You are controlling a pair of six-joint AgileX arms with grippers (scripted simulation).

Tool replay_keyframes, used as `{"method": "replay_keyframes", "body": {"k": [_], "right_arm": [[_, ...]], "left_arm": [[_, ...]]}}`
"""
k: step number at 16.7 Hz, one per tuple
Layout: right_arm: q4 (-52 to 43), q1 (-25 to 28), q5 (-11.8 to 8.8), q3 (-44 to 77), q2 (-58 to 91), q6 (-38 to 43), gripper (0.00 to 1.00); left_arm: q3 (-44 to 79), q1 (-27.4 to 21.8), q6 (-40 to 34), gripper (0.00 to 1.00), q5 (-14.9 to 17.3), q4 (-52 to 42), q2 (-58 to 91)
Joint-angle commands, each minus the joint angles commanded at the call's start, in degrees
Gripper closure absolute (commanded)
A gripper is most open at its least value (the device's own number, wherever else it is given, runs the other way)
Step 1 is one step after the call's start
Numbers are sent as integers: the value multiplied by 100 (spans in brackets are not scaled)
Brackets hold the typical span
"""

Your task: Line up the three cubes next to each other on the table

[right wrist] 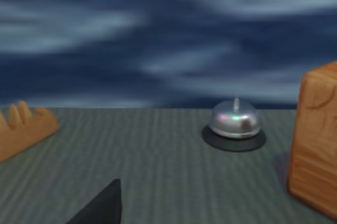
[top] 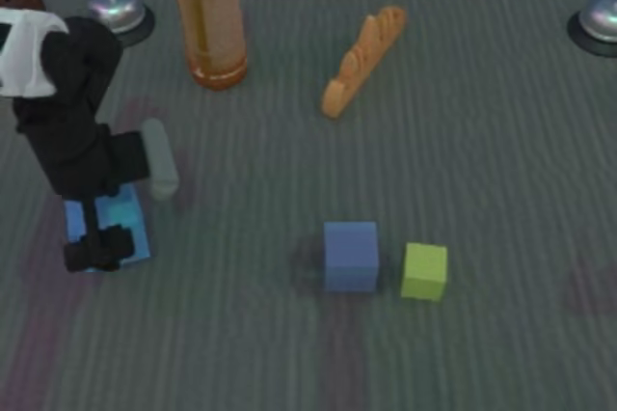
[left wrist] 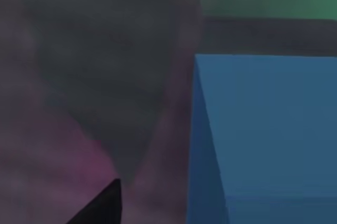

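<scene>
left end effector (top: 99, 249) low over large sky-blue solid cube (top: 130, 221) at desk (top: 482, 141) left; clench state: cannot tell. cube looks rigid, smooth, likely light; grip opposite flat faces, mid-height.

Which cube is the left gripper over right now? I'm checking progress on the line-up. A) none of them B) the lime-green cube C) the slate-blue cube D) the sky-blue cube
D: in the top view the left gripper sits over the sky-blue cube, far left of the other two.

left pincer (top: 99, 249) over sky-blue cube (top: 131, 223), table's (top: 482, 141) left
</scene>
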Motion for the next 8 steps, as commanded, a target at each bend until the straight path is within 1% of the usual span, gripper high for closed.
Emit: {"method": "replay_keyframes", "body": {"k": [5, 8], "right_arm": [[0, 0, 0, 0, 0, 0, 0], [0, 0, 0, 0, 0, 0, 0]], "left_arm": [[-76, 1, 2, 0, 0, 110, 54], [-76, 1, 2, 23, 0, 110, 54]]}}
